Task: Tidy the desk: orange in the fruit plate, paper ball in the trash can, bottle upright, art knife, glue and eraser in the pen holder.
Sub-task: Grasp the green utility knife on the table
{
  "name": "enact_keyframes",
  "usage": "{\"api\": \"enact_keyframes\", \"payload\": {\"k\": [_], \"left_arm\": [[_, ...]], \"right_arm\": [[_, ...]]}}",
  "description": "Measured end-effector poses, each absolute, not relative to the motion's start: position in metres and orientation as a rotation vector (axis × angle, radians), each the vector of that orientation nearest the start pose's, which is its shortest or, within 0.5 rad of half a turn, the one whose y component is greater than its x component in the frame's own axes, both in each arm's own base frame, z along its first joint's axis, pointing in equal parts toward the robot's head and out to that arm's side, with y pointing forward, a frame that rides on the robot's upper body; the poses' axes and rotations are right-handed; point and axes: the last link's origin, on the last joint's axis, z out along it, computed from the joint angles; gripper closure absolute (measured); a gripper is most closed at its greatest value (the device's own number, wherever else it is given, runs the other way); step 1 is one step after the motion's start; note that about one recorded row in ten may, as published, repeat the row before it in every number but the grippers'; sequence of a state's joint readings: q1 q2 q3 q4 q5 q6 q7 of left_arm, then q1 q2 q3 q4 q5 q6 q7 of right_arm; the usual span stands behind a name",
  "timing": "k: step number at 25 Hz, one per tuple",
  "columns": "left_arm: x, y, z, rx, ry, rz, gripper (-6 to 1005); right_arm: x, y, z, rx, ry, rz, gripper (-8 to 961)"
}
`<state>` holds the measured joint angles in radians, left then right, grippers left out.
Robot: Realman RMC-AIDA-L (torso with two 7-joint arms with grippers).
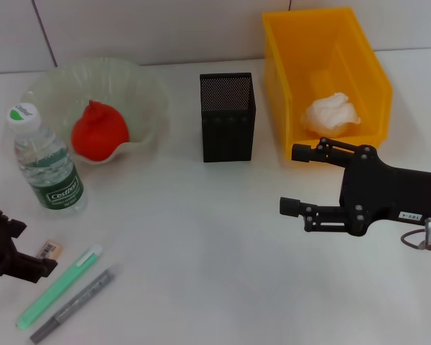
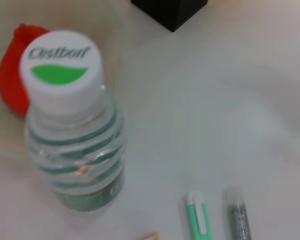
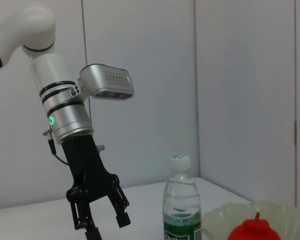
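Note:
The orange (image 1: pixel 99 133) lies in the translucent fruit plate (image 1: pixel 147 93) at the back left. The bottle (image 1: pixel 47 162) stands upright in front of it. The paper ball (image 1: pixel 332 113) rests inside the yellow trash can (image 1: pixel 323 43). The black mesh pen holder (image 1: pixel 228 116) stands mid-table. The small eraser (image 1: pixel 49 249), the green art knife (image 1: pixel 59 286) and the grey glue (image 1: pixel 75 303) lie at the front left. My left gripper (image 1: pixel 30 248) is open, low at the table's left edge, its fingertips near the eraser. My right gripper (image 1: pixel 294 180) hovers open in front of the trash can, holding nothing.
In the left wrist view the bottle (image 2: pixel 72 125) fills the near field, with the art knife (image 2: pixel 199 217) and glue (image 2: pixel 237 215) beside it. The right wrist view shows the left gripper (image 3: pixel 102 222) with its fingers spread. A bare white table (image 1: pixel 201 237) stretches between the arms.

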<state>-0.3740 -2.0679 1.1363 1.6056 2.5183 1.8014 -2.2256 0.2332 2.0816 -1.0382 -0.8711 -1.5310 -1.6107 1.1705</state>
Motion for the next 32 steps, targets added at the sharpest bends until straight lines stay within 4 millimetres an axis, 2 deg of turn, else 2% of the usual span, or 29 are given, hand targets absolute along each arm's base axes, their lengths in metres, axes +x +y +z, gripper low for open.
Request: {"api": "enact_keyframes", "payload": {"k": [4, 12, 20, 24, 32], "left_arm": [[-0.213, 0.301, 0.059, -2.684, -0.792, 0.482, 206], [-0.205, 0.304, 0.046, -2.649, -0.807, 0.568, 210], [-0.196, 0.308, 0.042, -2.600, -0.801, 0.558, 214], [-0.192, 0.307, 0.039, -2.599, -0.796, 0.560, 215], [-0.184, 0.301, 0.022, -2.551, -0.806, 0.678, 219]], "right_arm": [[0.257, 0.278, 0.016, -2.613, 0.264, 0.935, 117], [0.258, 0.278, 0.015, -2.612, 0.265, 0.935, 118], [0.258, 0.280, 0.016, -2.603, 0.267, 0.927, 117], [0.257, 0.282, 0.016, -2.604, 0.260, 0.926, 117], [0.257, 0.284, 0.016, -2.597, 0.261, 0.916, 116]]}}
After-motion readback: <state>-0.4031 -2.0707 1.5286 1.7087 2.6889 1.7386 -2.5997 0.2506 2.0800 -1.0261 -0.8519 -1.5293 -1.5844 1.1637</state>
